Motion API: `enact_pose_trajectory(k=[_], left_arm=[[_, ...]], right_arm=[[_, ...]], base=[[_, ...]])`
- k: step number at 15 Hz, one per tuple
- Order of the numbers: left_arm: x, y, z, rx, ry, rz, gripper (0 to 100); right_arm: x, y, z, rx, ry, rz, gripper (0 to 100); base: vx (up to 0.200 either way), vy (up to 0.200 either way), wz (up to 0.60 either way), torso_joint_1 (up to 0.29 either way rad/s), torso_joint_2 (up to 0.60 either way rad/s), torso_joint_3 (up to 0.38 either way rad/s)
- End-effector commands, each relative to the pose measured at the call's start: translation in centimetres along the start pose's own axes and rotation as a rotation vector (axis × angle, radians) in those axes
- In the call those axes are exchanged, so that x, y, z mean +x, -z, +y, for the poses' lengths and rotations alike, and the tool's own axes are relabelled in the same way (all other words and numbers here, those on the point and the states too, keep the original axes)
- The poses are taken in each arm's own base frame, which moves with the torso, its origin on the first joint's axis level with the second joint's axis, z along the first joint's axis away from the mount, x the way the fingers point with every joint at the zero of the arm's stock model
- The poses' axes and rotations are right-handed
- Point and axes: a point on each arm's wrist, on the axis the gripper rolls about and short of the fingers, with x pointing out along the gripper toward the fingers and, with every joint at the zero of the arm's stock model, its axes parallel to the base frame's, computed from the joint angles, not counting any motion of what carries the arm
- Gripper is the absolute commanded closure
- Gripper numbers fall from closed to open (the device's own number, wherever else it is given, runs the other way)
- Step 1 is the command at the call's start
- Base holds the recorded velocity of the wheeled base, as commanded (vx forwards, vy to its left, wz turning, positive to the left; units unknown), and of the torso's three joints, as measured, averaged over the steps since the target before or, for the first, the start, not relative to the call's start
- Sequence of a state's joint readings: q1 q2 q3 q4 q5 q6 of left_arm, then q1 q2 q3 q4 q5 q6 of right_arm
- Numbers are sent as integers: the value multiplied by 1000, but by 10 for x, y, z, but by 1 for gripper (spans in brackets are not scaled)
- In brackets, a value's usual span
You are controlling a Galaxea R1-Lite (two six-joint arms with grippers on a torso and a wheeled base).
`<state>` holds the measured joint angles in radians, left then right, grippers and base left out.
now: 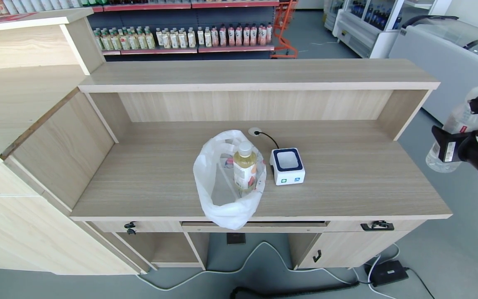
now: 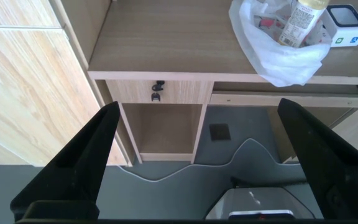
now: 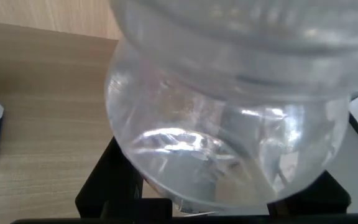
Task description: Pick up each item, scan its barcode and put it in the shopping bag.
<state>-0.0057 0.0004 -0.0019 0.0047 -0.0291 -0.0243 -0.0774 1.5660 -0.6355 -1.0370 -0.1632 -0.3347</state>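
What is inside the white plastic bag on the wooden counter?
One yellowish drink bottle with a white cap stands upright inside the white plastic bag. The crumpled bag wall covers the bottom; other items may be hidden.

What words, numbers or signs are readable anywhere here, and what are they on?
None can be read as words.
Yellow drink bottle in the shopping bag: label print too small.
Clear bottle held at the right: red label, blurred.
Scanner: one green and one blue sign on its front, too small to read.
Shelf bottles behind: labels too small.
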Motion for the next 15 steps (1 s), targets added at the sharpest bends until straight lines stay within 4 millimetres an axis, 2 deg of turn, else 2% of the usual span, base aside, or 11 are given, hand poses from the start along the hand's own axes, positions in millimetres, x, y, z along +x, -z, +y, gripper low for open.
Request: enact_pose_trajectory(k=[1,4,6,8,10,11,15], left_arm=[[0,0,0,0,0,0,0],[0,0,0,0,0,-2,0],[0,0,0,0,0,0,0],[0,0,0,0,0,0,0],[0,0,0,0,0,-2,0],[0,0,0,0,0,0,0],[0,0,0,0,0,0,0]], right_arm=[[2,2,2,13,-34,5,100],[-2,6,17,170,-262,-17,100],[-11,9,32,173,-319,-15,100],[-19,12,35,187,-336,-15,100],[-19,12,36,269,-348,-10,100],[-19,9,39,389,-378,-25,100],[-5,14,60,490,-427,-3,100]], base=[[0,0,0,0,0,0],[0,0,0,0,0,0],[0,0,0,0,0,0],[0,0,0,0,0,0],[0,0,0,0,0,0],[0,0,0,0,0,0],[0,0,0,0,0,0]])
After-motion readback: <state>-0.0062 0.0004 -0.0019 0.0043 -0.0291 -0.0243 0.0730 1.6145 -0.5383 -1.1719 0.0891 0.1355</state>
